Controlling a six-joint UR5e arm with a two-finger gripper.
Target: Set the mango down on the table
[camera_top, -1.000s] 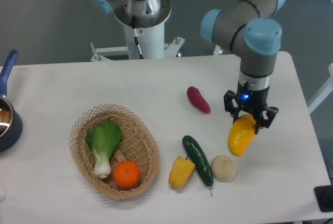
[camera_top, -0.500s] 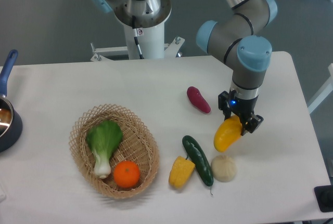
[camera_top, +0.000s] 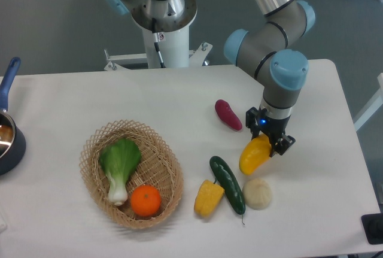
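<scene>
I count one mango [camera_top: 254, 156], clamped at its upper end between the fingers of my gripper [camera_top: 268, 140] and tilted down to the left; whether its lower tip touches the table [camera_top: 119, 99] I cannot tell. It hangs between the purple sweet potato [camera_top: 228, 115] and the pale round bun [camera_top: 257, 193], just beside the cucumber [camera_top: 227, 184].

Loose on the tabletop: one sweet potato, one cucumber, one yellow corn piece [camera_top: 208, 198] touching the cucumber's left side, one bun at its right. One wicker basket [camera_top: 94, 177] holds two items: one bok choy [camera_top: 119, 167] and one orange ball [camera_top: 145, 201], close together.

One dark blue pan [camera_top: 8, 131] sits at the left edge (its handle points up and away, the body cut off by the frame).

The surface is white, matte, with rounded corners. Behind it stands one white robot pedestal [camera_top: 163, 27] on a grey floor. One small black object [camera_top: 373, 228] lies at the lower right corner.
</scene>
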